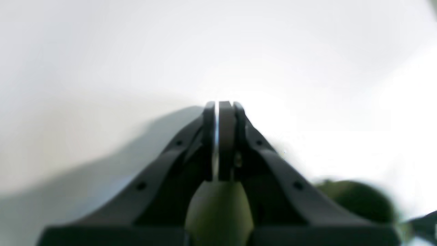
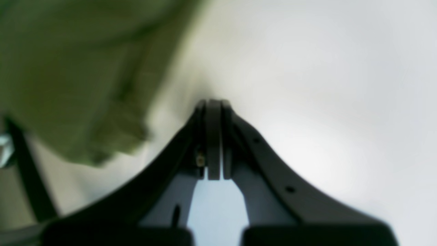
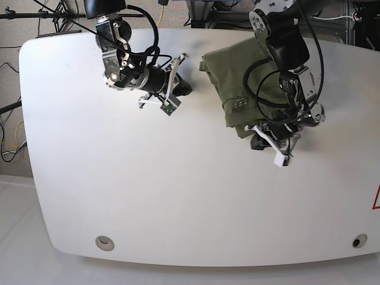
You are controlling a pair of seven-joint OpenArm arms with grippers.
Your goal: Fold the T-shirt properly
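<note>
A: Where does the T-shirt lie?

B: It sits bunched and partly folded on the white table, toward one o'clock from the table's middle; a pale label shows on its upper layer.

A: And the left gripper?

B: It hangs at the shirt's five o'clock corner; in the left wrist view its fingers stand pressed together, with only a hairline of light between them; olive cloth shows blurred behind the fingers and at four o'clock; whether any cloth is pinched cannot be told.

A: The right gripper?

B: It lies over bare table, just beside the shirt's nine o'clock edge; its jaws are together with nothing seen between them; in the right wrist view the shirt fills the ten o'clock corner, clear of the fingertips.
</note>
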